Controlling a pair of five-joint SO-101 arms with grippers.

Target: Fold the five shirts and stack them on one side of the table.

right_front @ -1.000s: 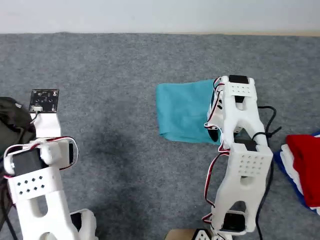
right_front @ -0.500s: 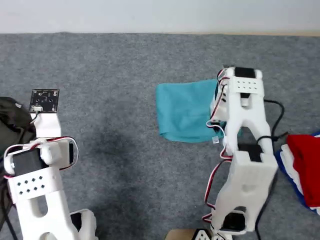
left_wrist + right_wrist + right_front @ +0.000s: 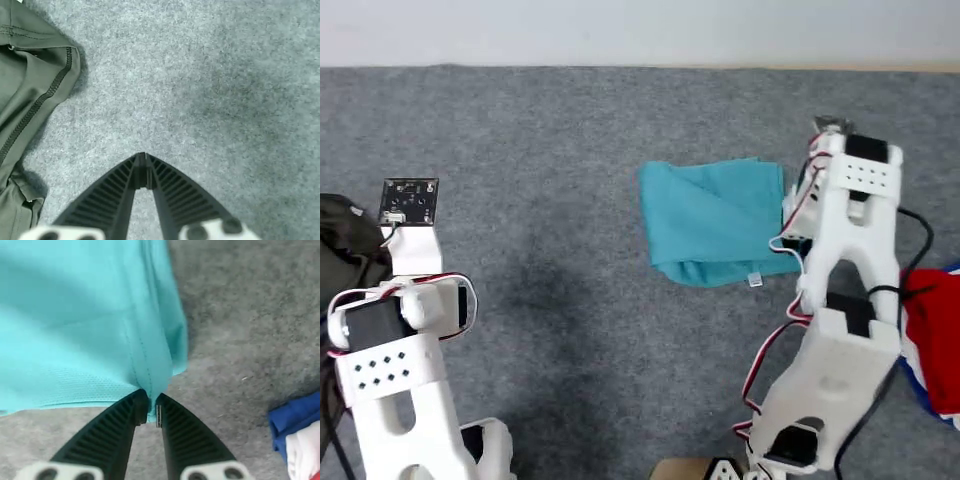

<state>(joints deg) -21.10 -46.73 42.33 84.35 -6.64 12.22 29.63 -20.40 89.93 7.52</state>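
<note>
A folded teal shirt (image 3: pixel 718 220) lies mid-table on the grey felt. My right gripper (image 3: pixel 150 412) is shut on the teal shirt's edge (image 3: pixel 150 395), at the shirt's right side in the high view, under the right arm (image 3: pixel 840 200). A stack of folded shirts, red on white on blue (image 3: pixel 932 340), sits at the right edge; its blue and white corner (image 3: pixel 300 435) is in the right wrist view. A dark olive shirt (image 3: pixel 25 80) lies crumpled at the left edge (image 3: pixel 342 240). My left gripper (image 3: pixel 145 172) is shut and empty over bare felt beside the olive shirt.
The grey felt table (image 3: pixel 550 130) ends at a pale wall along the back. The left arm's body (image 3: pixel 395 340) stands at the front left. A cardboard corner (image 3: pixel 685 468) shows at the front edge.
The right arm swung to the right and dragged the teal shirt with it, a few centimetres toward the stack. The left arm kept still.
</note>
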